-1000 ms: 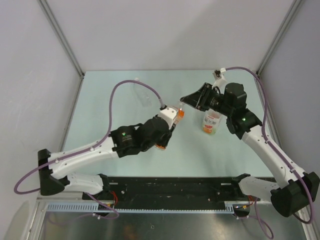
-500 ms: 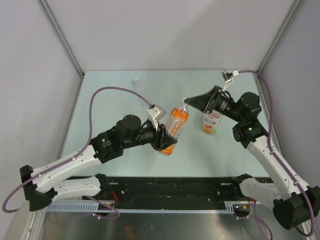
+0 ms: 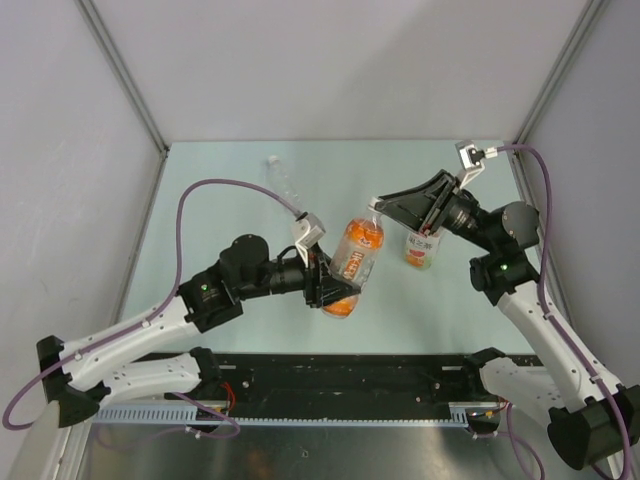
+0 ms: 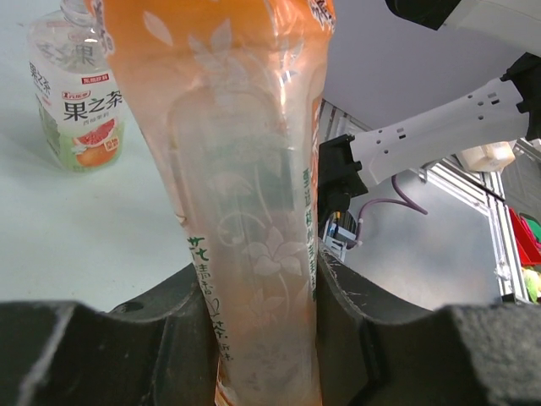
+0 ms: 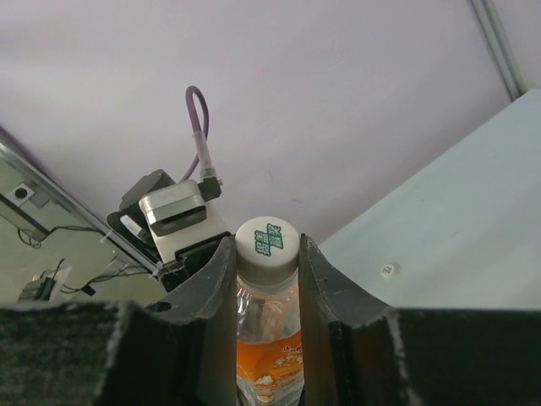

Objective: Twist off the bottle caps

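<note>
My left gripper [image 3: 335,285] is shut on the body of the orange bottle [image 3: 353,255] and holds it tilted above the table. In the left wrist view the bottle [image 4: 254,194] fills the gap between the jaws of that gripper [image 4: 258,338]. My right gripper [image 3: 378,207] is shut on this bottle's white cap [image 5: 267,245], which bears green print, with a finger on each side. The bottle with a white label [image 3: 423,248] stands on the table to the right and shows in the left wrist view [image 4: 76,93]. The clear bottle [image 3: 283,182] lies at the back.
A small white cap [image 5: 388,270] is on the clear bottle on the pale green table [image 3: 200,200]. Grey walls with metal posts close the back and sides. A black rail [image 3: 340,375] runs along the near edge between the arm bases.
The left arm has drawn back and turned the orange bottle up into view. The right gripper has shifted right and closed on the bottle's cap.
</note>
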`<move>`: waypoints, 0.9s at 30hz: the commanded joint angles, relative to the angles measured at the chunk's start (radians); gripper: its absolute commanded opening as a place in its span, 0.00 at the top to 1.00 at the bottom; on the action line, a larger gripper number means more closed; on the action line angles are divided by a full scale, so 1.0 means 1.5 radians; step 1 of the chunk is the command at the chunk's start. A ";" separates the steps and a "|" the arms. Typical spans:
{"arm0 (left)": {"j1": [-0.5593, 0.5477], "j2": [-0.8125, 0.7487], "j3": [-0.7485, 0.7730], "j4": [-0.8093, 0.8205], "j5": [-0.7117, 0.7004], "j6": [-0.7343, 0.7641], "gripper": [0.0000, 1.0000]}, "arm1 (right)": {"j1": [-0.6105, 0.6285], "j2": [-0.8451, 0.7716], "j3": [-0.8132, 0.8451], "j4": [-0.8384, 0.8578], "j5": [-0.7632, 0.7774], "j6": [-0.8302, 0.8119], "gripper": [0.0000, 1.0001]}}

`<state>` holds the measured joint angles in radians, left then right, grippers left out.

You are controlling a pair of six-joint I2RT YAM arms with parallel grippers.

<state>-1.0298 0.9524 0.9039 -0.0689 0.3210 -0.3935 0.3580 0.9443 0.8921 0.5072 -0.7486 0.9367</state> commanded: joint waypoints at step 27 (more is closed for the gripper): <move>-0.022 0.023 0.019 -0.143 -0.282 0.059 1.00 | 0.002 0.018 0.137 -0.365 0.271 -0.075 0.01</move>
<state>-1.0565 0.9627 0.8665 -0.2031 0.0902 -0.3374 0.3351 0.9287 0.9901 0.1761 -0.4438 0.8871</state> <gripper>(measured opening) 0.437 0.993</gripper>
